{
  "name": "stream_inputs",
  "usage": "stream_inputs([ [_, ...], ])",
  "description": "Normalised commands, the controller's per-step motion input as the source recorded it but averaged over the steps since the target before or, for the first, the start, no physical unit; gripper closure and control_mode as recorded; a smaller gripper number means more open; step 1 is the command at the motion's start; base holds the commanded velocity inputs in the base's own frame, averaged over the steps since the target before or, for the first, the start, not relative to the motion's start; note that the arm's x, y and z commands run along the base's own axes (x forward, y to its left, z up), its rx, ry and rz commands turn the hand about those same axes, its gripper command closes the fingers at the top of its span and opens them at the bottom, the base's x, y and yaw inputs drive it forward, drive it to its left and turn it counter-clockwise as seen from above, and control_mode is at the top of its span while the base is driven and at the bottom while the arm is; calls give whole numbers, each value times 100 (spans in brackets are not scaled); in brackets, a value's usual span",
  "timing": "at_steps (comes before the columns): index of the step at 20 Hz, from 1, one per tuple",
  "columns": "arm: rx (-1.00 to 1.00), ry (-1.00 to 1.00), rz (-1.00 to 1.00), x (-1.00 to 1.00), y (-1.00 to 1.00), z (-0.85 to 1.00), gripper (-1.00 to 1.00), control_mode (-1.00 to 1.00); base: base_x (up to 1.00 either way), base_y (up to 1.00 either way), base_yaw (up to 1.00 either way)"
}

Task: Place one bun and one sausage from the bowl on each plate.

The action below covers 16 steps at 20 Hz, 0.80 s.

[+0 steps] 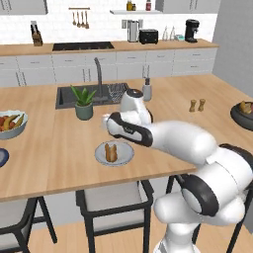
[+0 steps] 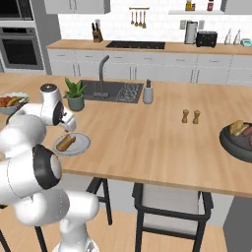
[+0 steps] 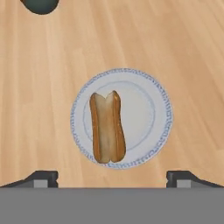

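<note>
A split bun [image 3: 107, 127] lies on the pale grey plate [image 3: 162, 105] with a blue-patterned rim, left of the plate's middle. My gripper [image 3: 113, 179] hangs open straight above that plate, holding nothing, its fingertips [image 3: 41, 178] wide apart. From the base views, the same plate [image 1: 127, 157] [image 2: 83, 142] sits near the island's front edge with my hand [image 2: 67, 129] just over it. The dark bowl [image 2: 229, 145] [image 1: 237, 118] stands far to the right and holds another bun [image 2: 237, 128] and a reddish sausage [image 2: 247, 134]. The darker plate [image 1: 1, 157] peeks in at the left edge.
A pale fruit bowl [image 1: 10, 123] sits at the far left. A potted plant [image 1: 84, 103] stands behind the plate, beside the sink [image 1: 69, 96] and faucet. Salt and pepper shakers [image 1: 197, 105] stand mid-counter. Stools are tucked under the front edge.
</note>
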Motion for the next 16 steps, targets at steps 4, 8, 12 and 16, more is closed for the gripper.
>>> stream_inputs([
  [4, -1, 27, -5, -66, -66, 100, -100, -100, 0, 0, 0],
  [8, -7, 36, -2, -57, -34, 74, -100, -100, 0, 0, 0],
  [12, -10, 30, 0, -70, -44, 9, -100, -100, 0, 0, 0],
  [16, -9, 32, 0, -72, -12, -2, -100, -100, 0, 0, 0],
])
